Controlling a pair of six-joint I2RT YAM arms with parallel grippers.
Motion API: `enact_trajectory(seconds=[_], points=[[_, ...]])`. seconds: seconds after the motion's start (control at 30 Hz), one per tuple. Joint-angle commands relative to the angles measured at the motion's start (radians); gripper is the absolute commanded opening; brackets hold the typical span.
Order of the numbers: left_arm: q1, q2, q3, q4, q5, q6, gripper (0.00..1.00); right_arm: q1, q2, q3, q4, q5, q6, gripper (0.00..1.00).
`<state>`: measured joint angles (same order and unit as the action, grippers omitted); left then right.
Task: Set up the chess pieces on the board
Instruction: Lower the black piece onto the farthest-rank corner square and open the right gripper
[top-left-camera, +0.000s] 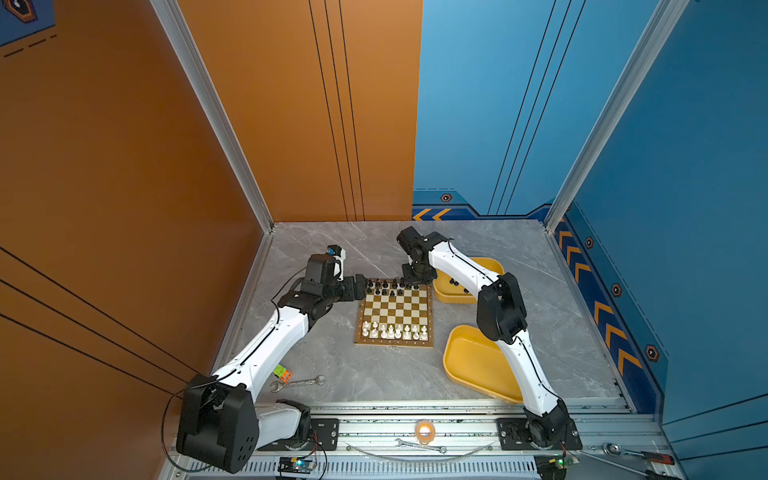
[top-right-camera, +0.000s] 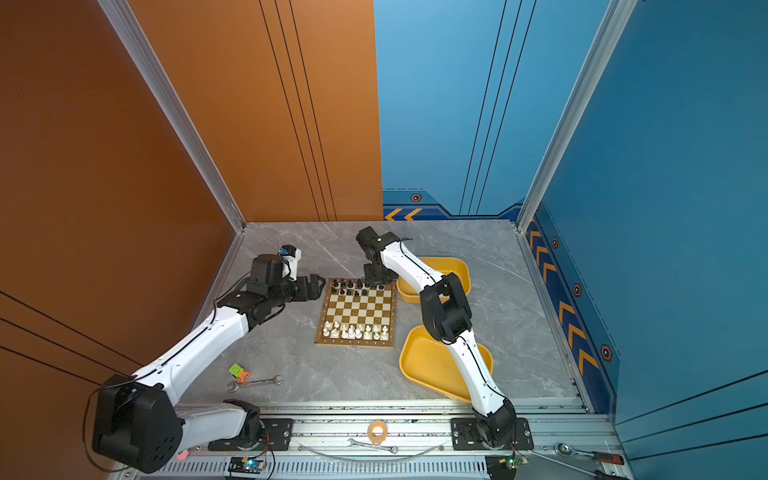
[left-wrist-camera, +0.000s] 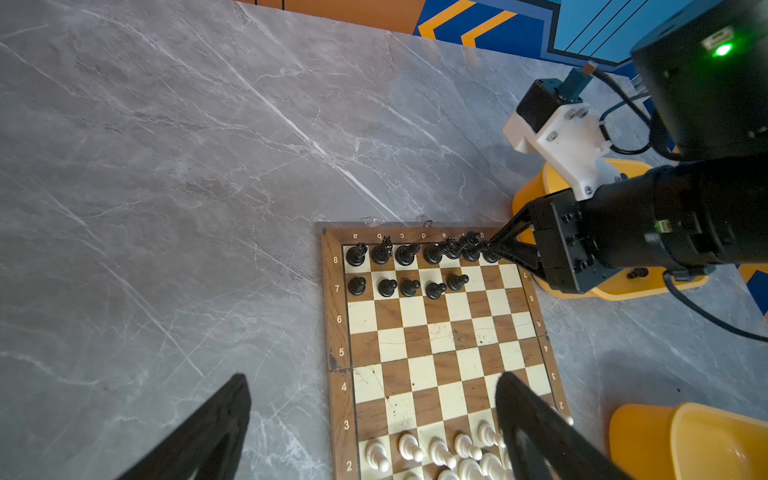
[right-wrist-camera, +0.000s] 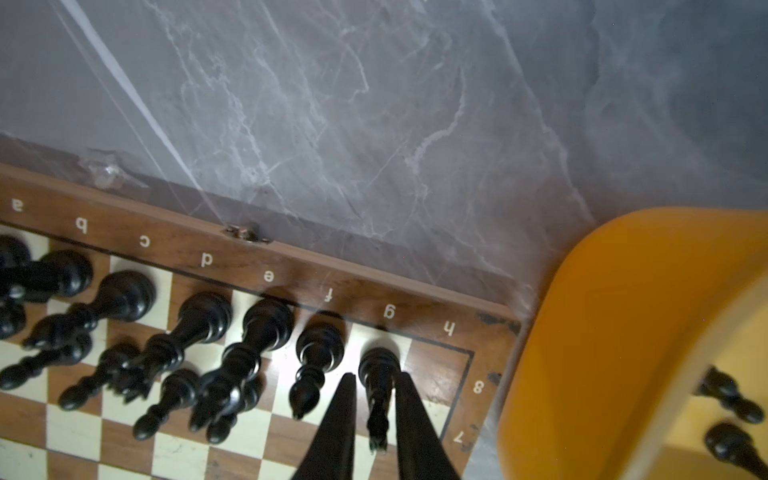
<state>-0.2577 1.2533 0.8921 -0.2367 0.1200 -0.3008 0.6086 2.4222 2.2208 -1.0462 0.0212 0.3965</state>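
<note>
The board (top-left-camera: 395, 344) (top-right-camera: 353, 344) lies mid-table. Cream-white chess pieces (top-left-camera: 395, 331) (left-wrist-camera: 436, 451) fill its near rows. Black chess pieces (top-left-camera: 386, 284) (left-wrist-camera: 407, 253) stand along the far rows, with several pawns (left-wrist-camera: 409, 287) on row 7. My right gripper (top-left-camera: 415, 282) (right-wrist-camera: 376, 376) hangs low over the far right corner, slightly open. Its fingers (right-wrist-camera: 411, 407) flank a black piece (right-wrist-camera: 379, 370) standing on g8, with a thin gap on one side. My left gripper (top-left-camera: 361, 286) (left-wrist-camera: 374, 399) hovers wide open at the board's far left corner, holding nothing.
A yellow tray (top-left-camera: 486, 266) (right-wrist-camera: 602, 332) beside the board's far right corner holds a few black pieces (top-left-camera: 455, 284) (right-wrist-camera: 727, 395). A second yellow tray (top-left-camera: 473, 361) lies near right, under the right arm. A wrench (top-left-camera: 297, 383) and a small green-orange block (top-left-camera: 282, 372) lie near left.
</note>
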Motion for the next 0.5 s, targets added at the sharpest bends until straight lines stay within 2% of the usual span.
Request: enact_trajectory(seconds=[0.0,0.47], points=[[0.012,0.008,0.027,-0.012,0.028,0.022,0.93,-0.003,0.014,0.031,0.010,-0.010,0.013,0.30],[0.025,0.009,0.027,0.009,0.043,0.028,0.93,-0.030,-0.039,0.049,0.017,0.007,0.016,0.35]])
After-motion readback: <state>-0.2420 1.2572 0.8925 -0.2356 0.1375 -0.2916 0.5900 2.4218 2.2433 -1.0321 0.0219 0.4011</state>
